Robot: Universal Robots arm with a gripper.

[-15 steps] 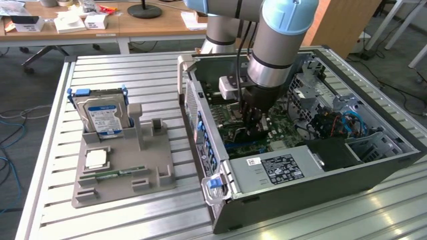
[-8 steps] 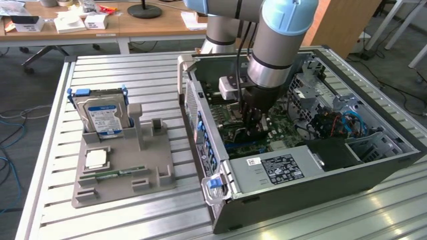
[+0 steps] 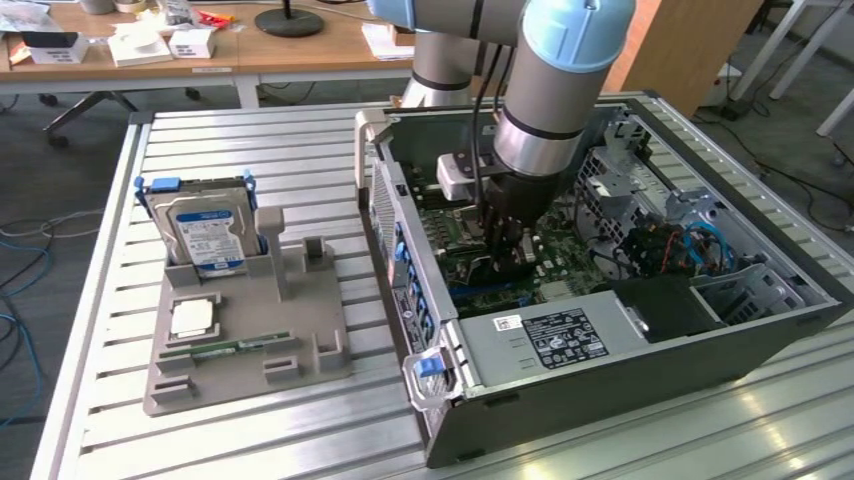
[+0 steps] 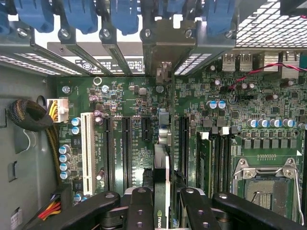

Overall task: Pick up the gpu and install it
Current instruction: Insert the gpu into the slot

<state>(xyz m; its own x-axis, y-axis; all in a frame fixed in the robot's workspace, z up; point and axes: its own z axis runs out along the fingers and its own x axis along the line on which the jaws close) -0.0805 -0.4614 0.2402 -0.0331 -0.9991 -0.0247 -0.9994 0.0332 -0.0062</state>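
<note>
Blue latches (image 4: pixel 79 14) and black slots (image 4: pixel 126 146) surround the hand (image 4: pixel 160 201), which pinches the gpu (image 4: pixel 160 167) edge-on above the motherboard (image 4: pixel 240 124).

Open computer case (image 3: pixel 587 330) at the exterior view's right, hard drive (image 3: pixel 207 235) upright on holder tray (image 3: pixel 240 375) at its left.

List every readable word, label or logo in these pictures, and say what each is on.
"NVIDIA", with its logo: on the gpu.
Hard drive label: too small to read.
Power supply label: too small to read.
Motherboard printing: too small to read.
</note>
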